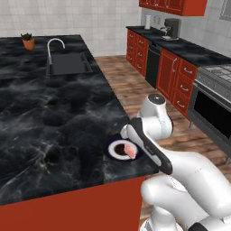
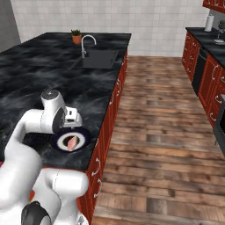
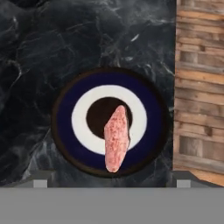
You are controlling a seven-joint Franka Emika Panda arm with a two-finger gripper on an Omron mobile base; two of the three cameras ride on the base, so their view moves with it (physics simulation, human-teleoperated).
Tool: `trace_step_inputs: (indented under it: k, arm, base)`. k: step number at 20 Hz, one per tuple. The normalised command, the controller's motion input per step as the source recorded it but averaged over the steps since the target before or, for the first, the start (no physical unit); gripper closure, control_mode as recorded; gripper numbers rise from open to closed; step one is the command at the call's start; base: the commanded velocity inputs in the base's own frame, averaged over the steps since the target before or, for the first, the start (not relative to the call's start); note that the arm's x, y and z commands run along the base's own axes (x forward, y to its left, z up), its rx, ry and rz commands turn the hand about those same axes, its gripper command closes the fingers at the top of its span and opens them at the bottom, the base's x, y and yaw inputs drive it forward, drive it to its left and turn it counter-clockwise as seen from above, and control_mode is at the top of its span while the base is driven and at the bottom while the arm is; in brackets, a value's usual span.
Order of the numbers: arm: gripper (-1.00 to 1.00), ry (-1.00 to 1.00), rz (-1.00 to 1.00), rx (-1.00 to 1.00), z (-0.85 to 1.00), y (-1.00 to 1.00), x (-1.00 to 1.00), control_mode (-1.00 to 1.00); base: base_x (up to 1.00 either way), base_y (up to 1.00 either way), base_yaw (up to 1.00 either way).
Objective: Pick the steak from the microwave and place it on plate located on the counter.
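From my hand camera the steak (image 3: 117, 138) lies on the plate (image 3: 65, 127), running from centre toward 6 o'clock, near the counter (image 3: 52, 43) edge; I cannot tell whether the gripper is open.

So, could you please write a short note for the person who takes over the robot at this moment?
Hand: above the plate, looking straight down; I cannot tell whether it is open or shut.
Steak: lying on the plate, across the dark centre and white ring, reaching the navy rim.
Plate: on the counter, near its edge beside the wooden floor.
Done: the steak is on the plate.
Left: probably only to lift the arm away and check that the hand is empty.
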Motion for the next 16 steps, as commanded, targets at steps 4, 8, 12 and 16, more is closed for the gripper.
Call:
trace_step_inputs:
  k: [4,8,12,16]
  arm:
    - [-1.0,-0.02,0.0,0.0,0.67,-0.01,-0.97,-1.0]
    - [-1.0,0.0,-0.01,0.0,0.63,0.0,-0.8,-1.0]
    - [-1.0,0.0,-0.01,0.0,0.6,0.0,-0.5,-1.0]
    - [-1.0,0.0,-0.05,0.0,0.71,-0.08,-0.23,-1.0]
  base:
    - [0.0,0.0,0.0]
    - [0.0,0.0,0.0]
    - [0.0,0.0,0.0]
    - [0.0,0.0,0.0]
